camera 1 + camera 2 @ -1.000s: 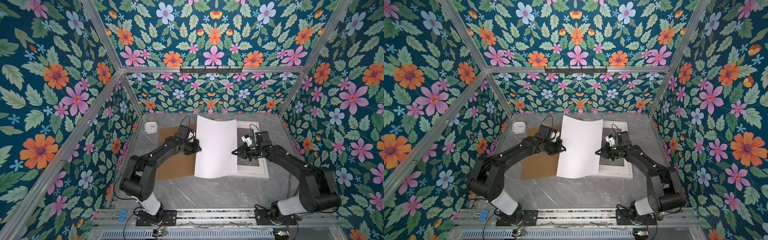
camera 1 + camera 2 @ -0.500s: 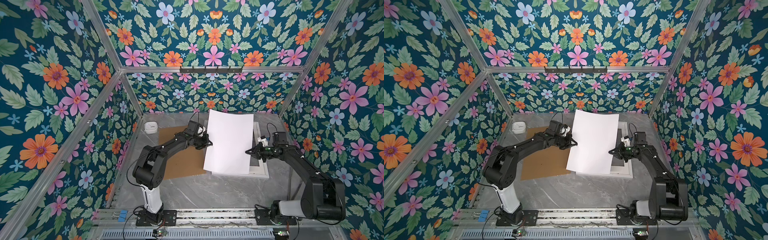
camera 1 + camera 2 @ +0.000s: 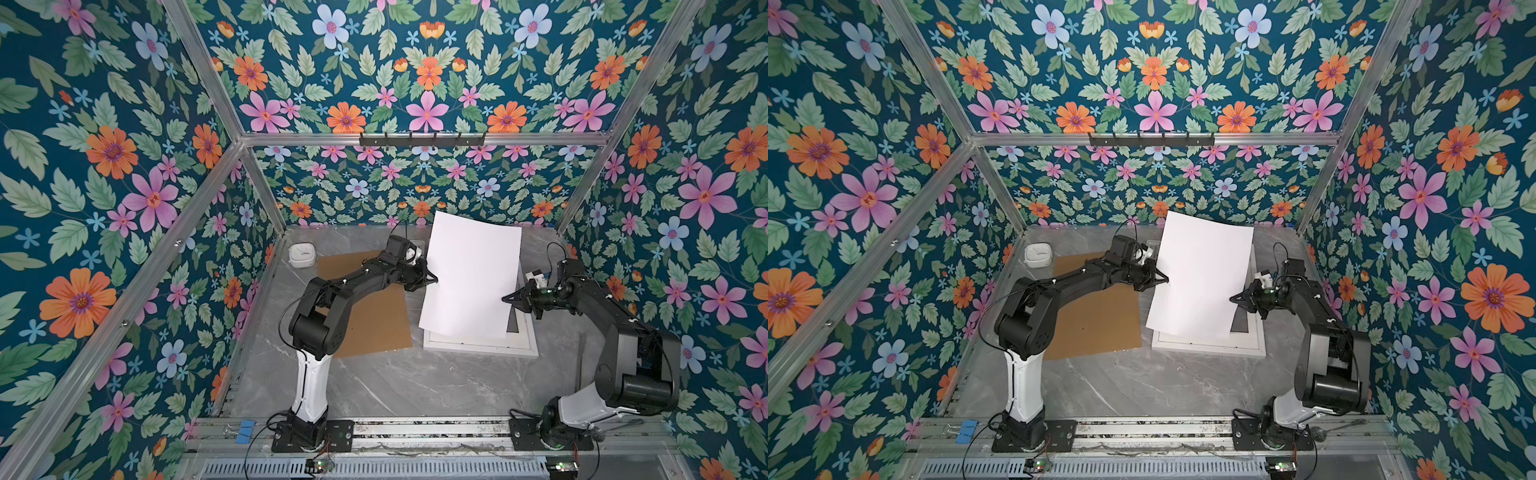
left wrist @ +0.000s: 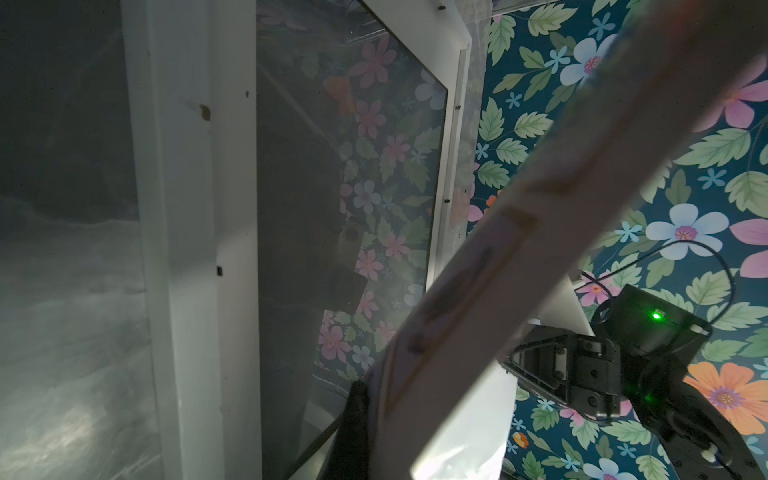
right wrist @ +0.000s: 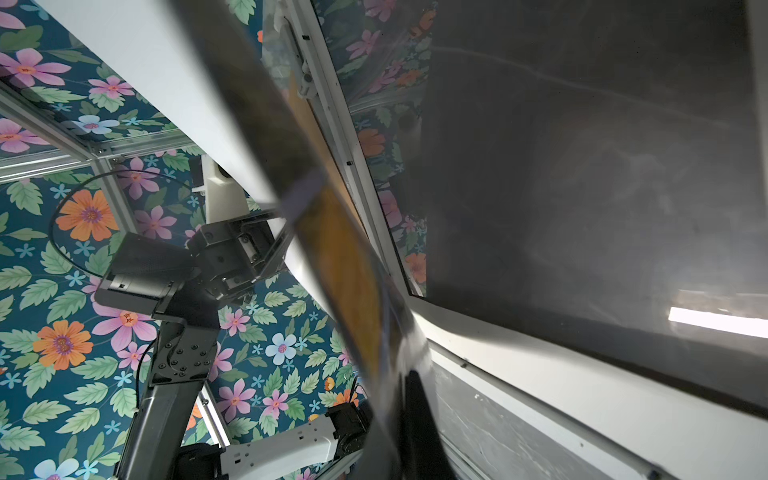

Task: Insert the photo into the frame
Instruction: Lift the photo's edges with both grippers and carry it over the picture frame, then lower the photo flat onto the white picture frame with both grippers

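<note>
A: Start at the near edge. What lies there?

B: Bare grey marble-patterned table [image 3: 415, 386], with both arm bases in front of it. Next comes the large white rectangular picture frame [image 3: 478, 348] [image 3: 1208, 348]. It lies flat on the table, right of the middle in both top views.

A: And the photo?

B: The large thin glossy photo [image 3: 471, 274] [image 3: 1202, 278] is in the air over the frame, plain white back up. It is tilted with the far edge raised. In both top views its near edge falls just inside the frame's near rim. It covers most of the frame, which shows only along the near and right sides.

A: Who has it?

B: Both arms. The left gripper [image 3: 432, 279] [image 3: 1165, 279] is clamped on the photo's left edge. The right gripper [image 3: 508, 298] [image 3: 1234, 298] is pinched tight on its right edge. The left wrist view shows the frame's white rim [image 4: 187, 249] and its glass pane, which reflects the flowered wallpaper, below the sheet.

A: Left of that?

B: A flat brown rectangular backing board [image 3: 374, 324] lies on the table under the left arm, apart from the frame. Farther back a small white rounded box [image 3: 302, 254] sits near the left wall. A black hook rail [image 3: 422, 139] is on the back wall.
</note>
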Robot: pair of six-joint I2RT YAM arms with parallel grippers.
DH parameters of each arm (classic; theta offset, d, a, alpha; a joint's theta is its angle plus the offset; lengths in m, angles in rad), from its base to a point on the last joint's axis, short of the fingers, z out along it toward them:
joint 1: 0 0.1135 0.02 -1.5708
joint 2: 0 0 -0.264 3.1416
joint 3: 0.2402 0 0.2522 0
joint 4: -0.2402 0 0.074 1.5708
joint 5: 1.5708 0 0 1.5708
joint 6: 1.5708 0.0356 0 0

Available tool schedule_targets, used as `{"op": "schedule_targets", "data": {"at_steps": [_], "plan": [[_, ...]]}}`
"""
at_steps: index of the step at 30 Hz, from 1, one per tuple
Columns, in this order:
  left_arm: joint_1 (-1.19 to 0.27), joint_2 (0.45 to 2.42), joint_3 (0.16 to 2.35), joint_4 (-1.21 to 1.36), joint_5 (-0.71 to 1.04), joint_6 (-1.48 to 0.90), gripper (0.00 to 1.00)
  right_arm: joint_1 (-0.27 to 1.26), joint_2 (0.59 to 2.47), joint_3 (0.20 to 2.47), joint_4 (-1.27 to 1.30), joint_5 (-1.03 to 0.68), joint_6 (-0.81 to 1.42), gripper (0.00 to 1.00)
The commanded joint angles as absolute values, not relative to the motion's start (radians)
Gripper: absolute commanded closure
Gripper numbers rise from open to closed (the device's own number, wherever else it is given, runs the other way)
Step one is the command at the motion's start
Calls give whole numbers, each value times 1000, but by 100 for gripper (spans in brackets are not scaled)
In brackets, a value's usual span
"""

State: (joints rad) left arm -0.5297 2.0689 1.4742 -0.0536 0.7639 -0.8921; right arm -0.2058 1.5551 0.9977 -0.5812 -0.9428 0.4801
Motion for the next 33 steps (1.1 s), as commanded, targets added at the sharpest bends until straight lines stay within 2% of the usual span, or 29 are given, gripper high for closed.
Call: {"op": "schedule_targets", "data": {"at_steps": [1, 5, 9, 14, 16, 25, 29, 33], "plan": [[-528, 2091, 1503, -28, 804, -919, 97, -207, 1593, 1025, -612, -979, 443, 100], [-528, 2107, 1511, -8, 823, -941, 97, -212, 1624, 1046, -622, -986, 431, 97], [-528, 2122, 1517, -5, 836, -948, 97, -224, 1629, 1043, -596, -974, 452, 89], [-523, 2143, 1534, -5, 861, -950, 97, -241, 1619, 1022, -591, -965, 449, 65], [-520, 2146, 1536, -5, 861, -949, 97, -244, 1607, 1006, -588, -950, 448, 64], [-518, 2156, 1526, -9, 884, -935, 98, -244, 1582, 918, -523, -930, 477, 71], [-518, 2150, 1511, -9, 886, -927, 98, -245, 1552, 880, -503, -908, 487, 80], [-518, 2145, 1496, -5, 889, -919, 98, -245, 1493, 832, -476, -887, 518, 94]]}}
